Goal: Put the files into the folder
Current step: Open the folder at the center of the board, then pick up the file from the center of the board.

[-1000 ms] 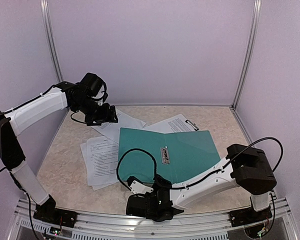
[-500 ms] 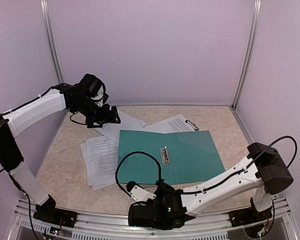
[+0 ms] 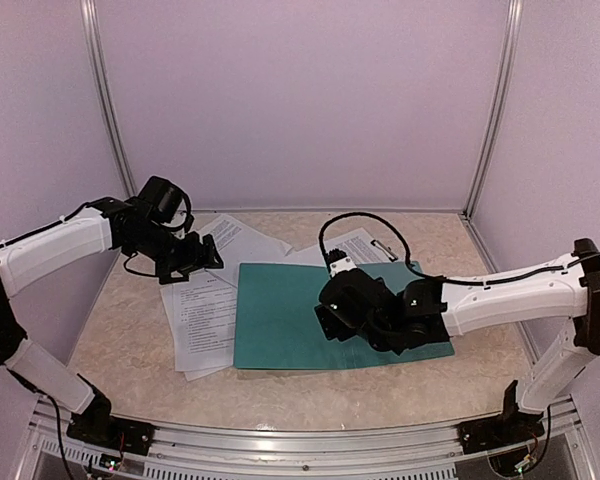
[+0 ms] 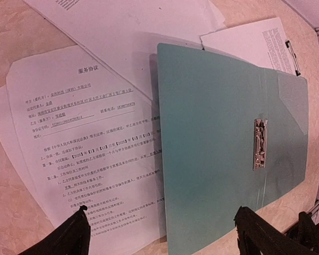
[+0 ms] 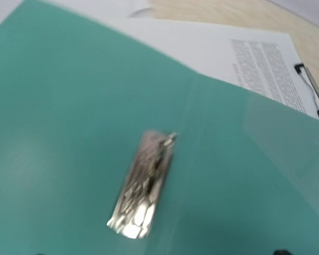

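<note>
The folder [image 3: 280, 325] lies open and flat mid-table, teal, its silver clip [image 5: 143, 194] on the inner spine. The files are white printed sheets: a stack [image 3: 200, 315] left of the folder, partly under its edge, and another sheet [image 3: 242, 238] behind. My left gripper [image 3: 192, 262] hovers open above the left stack; in its wrist view the fingertips [image 4: 69, 239] stand wide apart over a sheet [image 4: 85, 149] and the folder's left edge [image 4: 170, 159]. My right gripper [image 3: 328, 322] hangs over the folder's middle, open and empty, hiding the clip from above.
Behind the folder on the right, a printed sheet [image 3: 360, 245] sits on a clipboard with a black wire clip [image 5: 311, 90]. Purple walls and metal posts close in the marble-patterned table [image 3: 130, 340]. The right arm's cable loops above the folder.
The right arm swung from the near table edge up over the folder's middle. The left gripper moved down and left, from the back sheet toward the left stack. Both opened slightly wider.
</note>
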